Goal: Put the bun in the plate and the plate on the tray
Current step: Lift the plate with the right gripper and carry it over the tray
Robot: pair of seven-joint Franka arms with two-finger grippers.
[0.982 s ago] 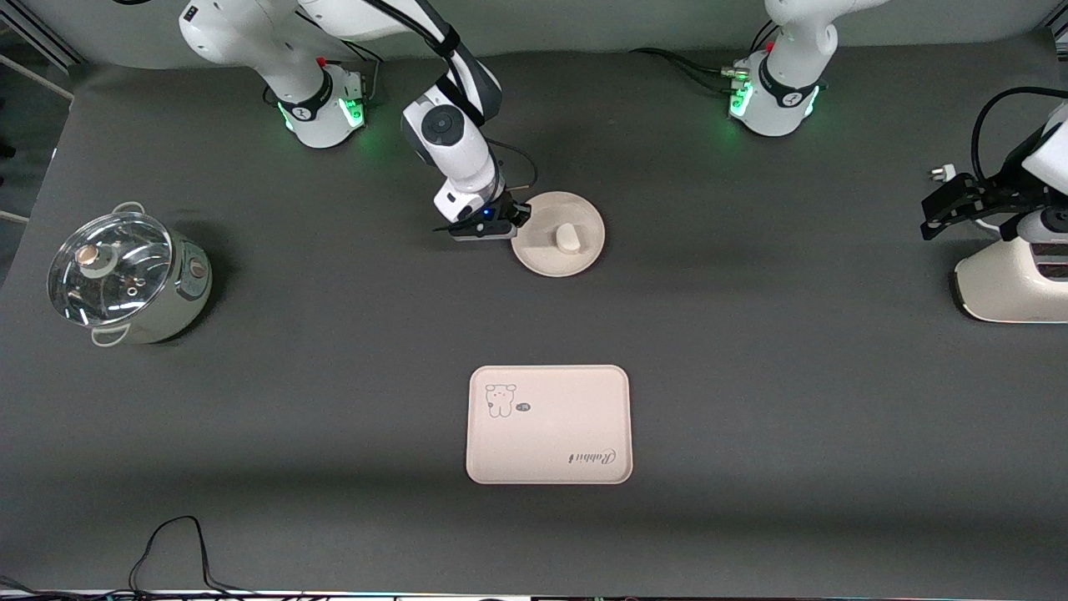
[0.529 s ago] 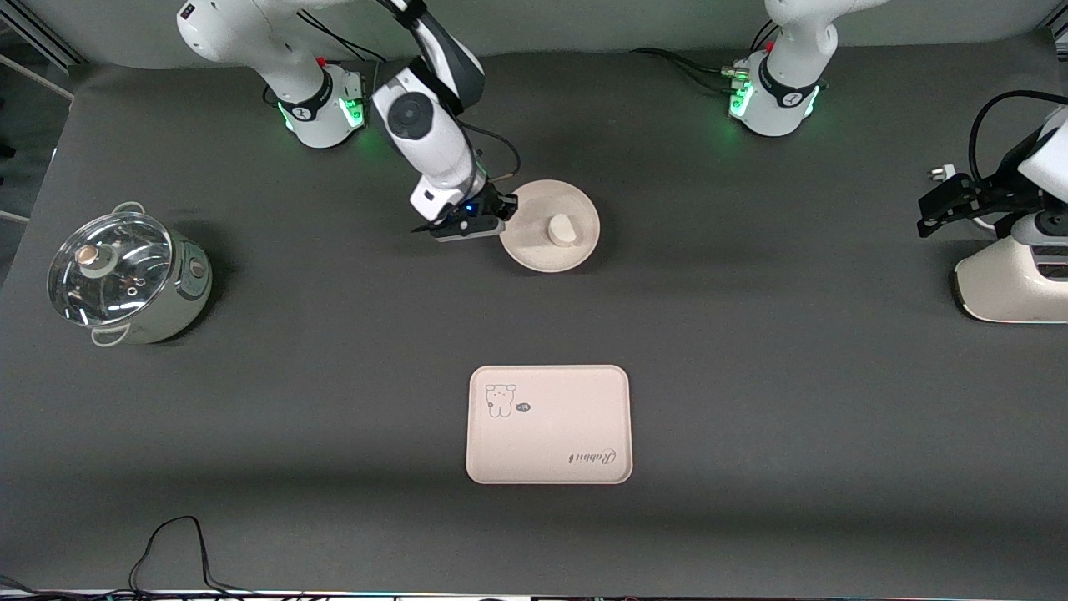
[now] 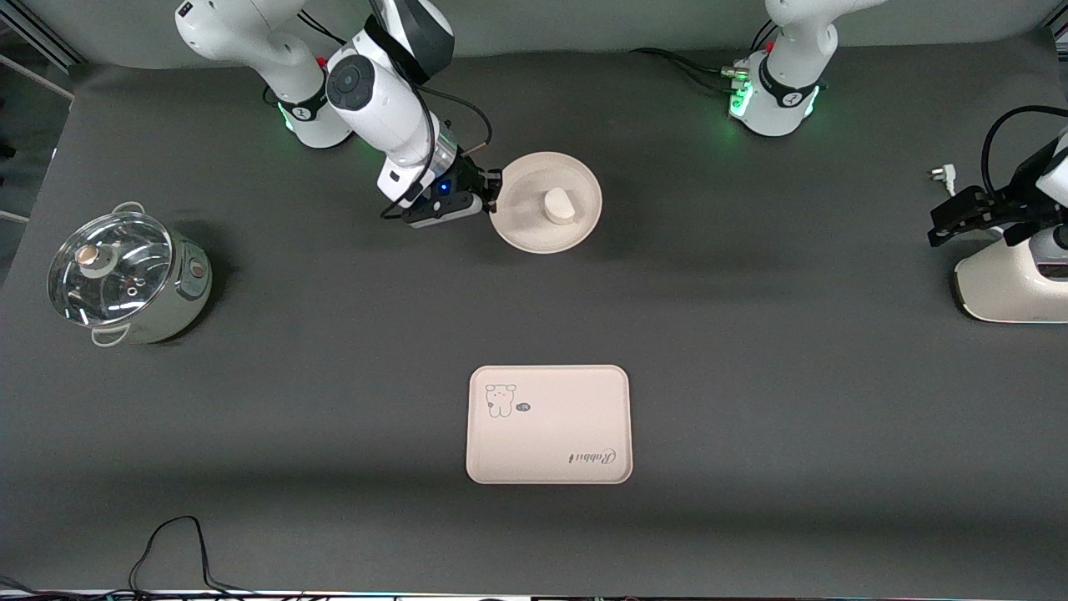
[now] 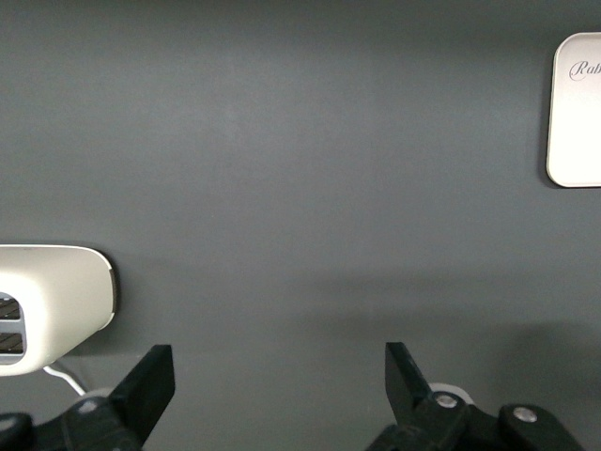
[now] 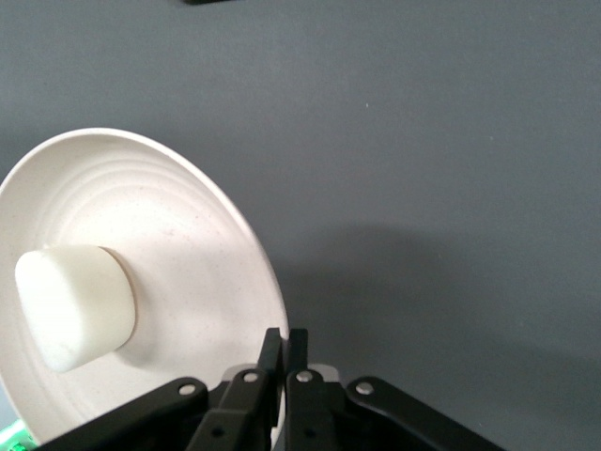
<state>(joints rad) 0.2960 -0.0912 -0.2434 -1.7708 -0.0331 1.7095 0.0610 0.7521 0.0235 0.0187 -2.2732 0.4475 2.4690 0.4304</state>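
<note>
Dark grey matte table (image 3: 751, 376) fills the view, lit evenly with soft shadows. Glass-lidded pot (image 3: 125, 275) near the right arm's end, white appliance (image 3: 1010, 284) at the left arm's end, black cable (image 3: 175, 551) looping along the near edge.

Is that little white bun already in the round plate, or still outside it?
In it: the bun lies inside the plate, whose rim the right gripper pinches.

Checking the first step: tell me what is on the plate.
The bun lies on the plate, clear of its rim, which the right gripper pinches. What the bun covers cannot be seen.
</note>
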